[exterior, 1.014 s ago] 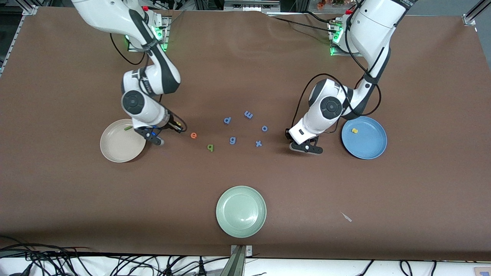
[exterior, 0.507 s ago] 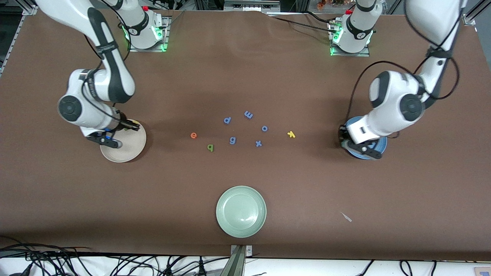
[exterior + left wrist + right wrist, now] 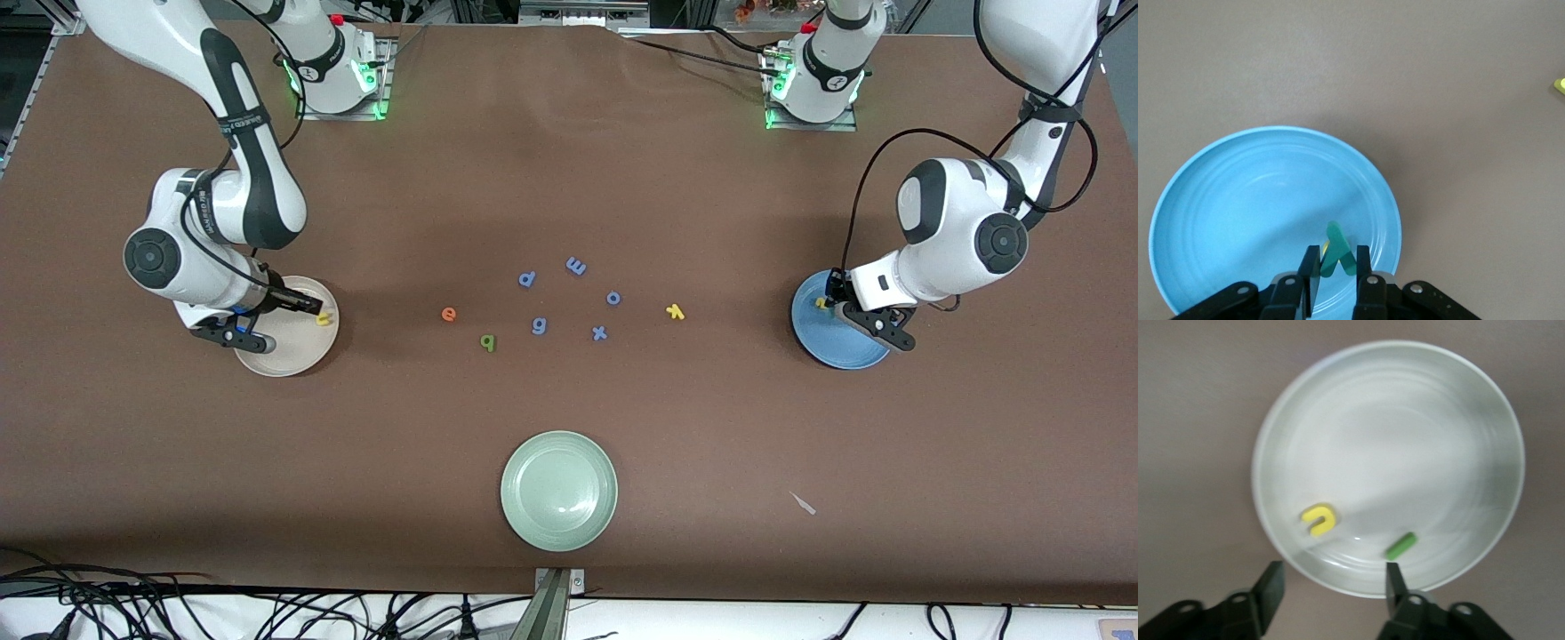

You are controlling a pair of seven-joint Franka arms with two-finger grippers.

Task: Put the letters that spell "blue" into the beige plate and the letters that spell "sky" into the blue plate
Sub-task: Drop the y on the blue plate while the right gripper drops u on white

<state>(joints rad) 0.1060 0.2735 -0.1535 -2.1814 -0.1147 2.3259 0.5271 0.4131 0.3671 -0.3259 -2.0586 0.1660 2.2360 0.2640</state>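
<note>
My right gripper point(image 3: 289, 324) point(image 3: 1333, 577) hangs open over the beige plate point(image 3: 284, 357) point(image 3: 1405, 440), nothing between its fingers. In that plate lie the yellow u point(image 3: 324, 318) point(image 3: 1318, 519) and the green l point(image 3: 1401, 545). My left gripper point(image 3: 845, 311) point(image 3: 1335, 263) is over the blue plate point(image 3: 827, 345) point(image 3: 1238, 213), shut on the teal y point(image 3: 1338, 253), which stands upright between the fingers. The yellow s point(image 3: 821, 303) lies in the blue plate, mostly hidden by the y in the left wrist view. On the table lie the orange e point(image 3: 449, 313), light green b point(image 3: 487, 341) and yellow k point(image 3: 675, 311).
Blue letters p point(image 3: 527, 278), m point(image 3: 576, 265), o point(image 3: 613, 298), g point(image 3: 539, 325) and x point(image 3: 599, 333) lie mid-table between the e and the k. A pale green plate point(image 3: 558, 491) sits nearer the front camera.
Both arms swung from the middle letters out to their plates. The right gripper opened and the u now lies in the beige plate. The left gripper shifted over the blue plate.
</note>
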